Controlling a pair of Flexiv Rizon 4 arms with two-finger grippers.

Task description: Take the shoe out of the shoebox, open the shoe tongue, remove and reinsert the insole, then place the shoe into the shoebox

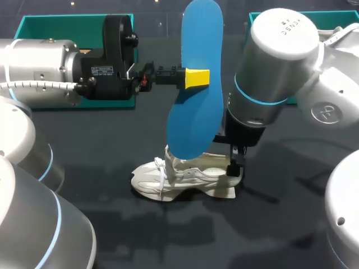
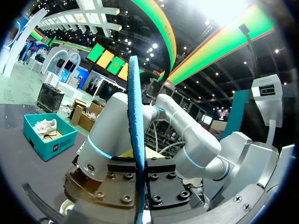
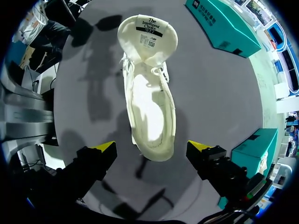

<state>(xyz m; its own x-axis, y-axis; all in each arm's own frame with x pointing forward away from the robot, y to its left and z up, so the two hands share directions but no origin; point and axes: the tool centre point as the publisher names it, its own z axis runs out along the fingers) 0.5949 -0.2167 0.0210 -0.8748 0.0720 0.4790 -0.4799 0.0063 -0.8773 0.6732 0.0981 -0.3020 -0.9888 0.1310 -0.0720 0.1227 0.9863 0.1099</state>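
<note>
Blue, thin and foam-like, the insole (image 1: 196,112) is pinched flat between the yellow tips of the left gripper (image 1: 195,78) and held upright above the table; the left wrist view shows it edge-on. Below it the white mesh-and-leather shoe (image 1: 188,178) stands on the dark matte table (image 1: 112,145), laces loose and its padded tongue (image 3: 147,30) folded forward. The right gripper (image 3: 152,147) hangs over the rounded heel, spread wide and touching nothing. Teal cardboard shoeboxes sit at the far left (image 1: 61,25) and far right (image 1: 342,17).
</note>
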